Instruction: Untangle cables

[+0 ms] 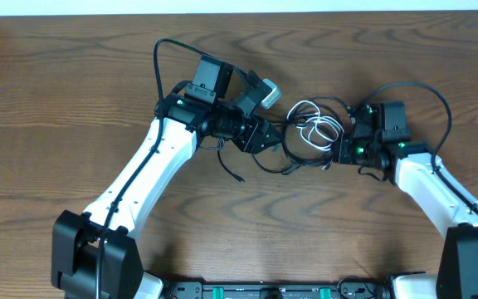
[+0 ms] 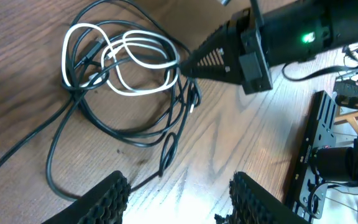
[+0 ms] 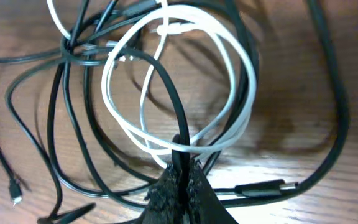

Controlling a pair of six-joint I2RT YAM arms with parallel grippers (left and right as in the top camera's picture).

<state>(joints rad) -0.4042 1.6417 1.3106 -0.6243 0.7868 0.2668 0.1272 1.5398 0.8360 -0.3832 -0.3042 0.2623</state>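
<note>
Overhead: cables (image 1: 309, 134) bunched mid-worktop (image 1: 73, 83) between the two arms, white cable (image 1: 320, 124) looped in the pile. Can't read either grip from up there. Left wrist cam: left gripper (image 2: 182, 186) fingers apart, nothing between them, hovering just short of the tangle. Only my right wrist cam shows the pinch: right gripper (image 3: 180, 179) closed on a black cable (image 3: 166, 87), white loop crossing right at the tips. Small plug (image 3: 15, 190) lies loose at that view's left edge.

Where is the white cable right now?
In the overhead view the white cable lies looped among the black cables, right of centre, just at the tips of the shut right fingers.
</note>
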